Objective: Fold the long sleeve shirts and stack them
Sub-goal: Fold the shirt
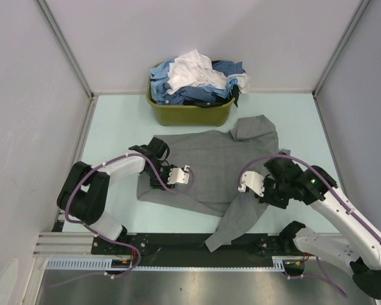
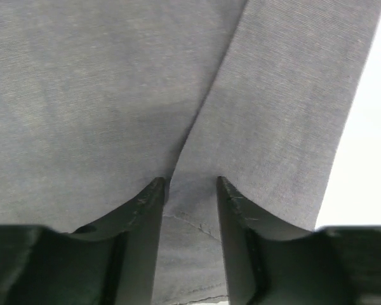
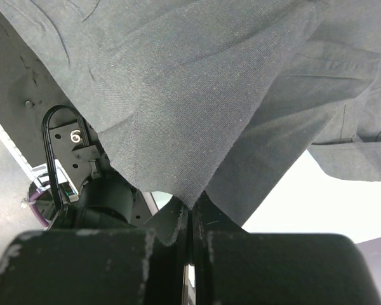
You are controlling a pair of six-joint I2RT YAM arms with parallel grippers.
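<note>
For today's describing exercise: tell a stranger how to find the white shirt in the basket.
At the far edge of the pale table stands an olive-green basket heaped with clothes. The white shirt lies crumpled on top of that heap. The blue shirts around it are darker, and the grey shirt lies spread on the table instead.

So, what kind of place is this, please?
Probably a robotics lab test cell, not a home: plain partition walls enclose a pale table holding a grey shirt, two robot arms are mounted at its near edge, and a basket of shirts stands at the back.
</note>
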